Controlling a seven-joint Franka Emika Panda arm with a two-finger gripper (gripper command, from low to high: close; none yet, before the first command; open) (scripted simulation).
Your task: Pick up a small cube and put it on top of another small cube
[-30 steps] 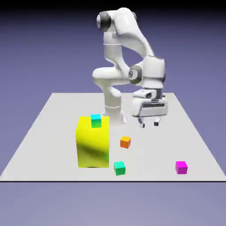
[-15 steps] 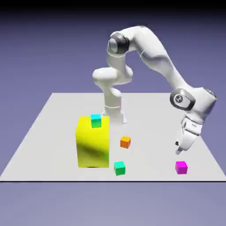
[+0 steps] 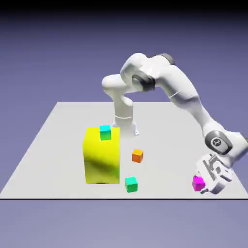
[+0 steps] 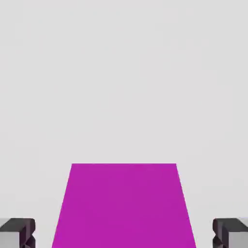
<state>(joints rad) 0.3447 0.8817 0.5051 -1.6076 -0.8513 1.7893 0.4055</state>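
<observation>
Lowered gripper [image 3: 207,186] now straddling magenta cube [image 4: 124,206], jaws spread wide, cube ungrasped between fingertips [image 4: 17,232]

the arm [image 3: 186,99] stretches far out and down from its base, wrist bent low over the table [image 3: 58,145], near its front edge. the gripper [image 3: 207,183] tilts sideways just above that surface, fingers [image 4: 18,232] spread wide apart, nothing clamped.

Yellow block [image 3: 102,156], orange cube [image 3: 137,155], green cube [image 3: 131,184]
</observation>
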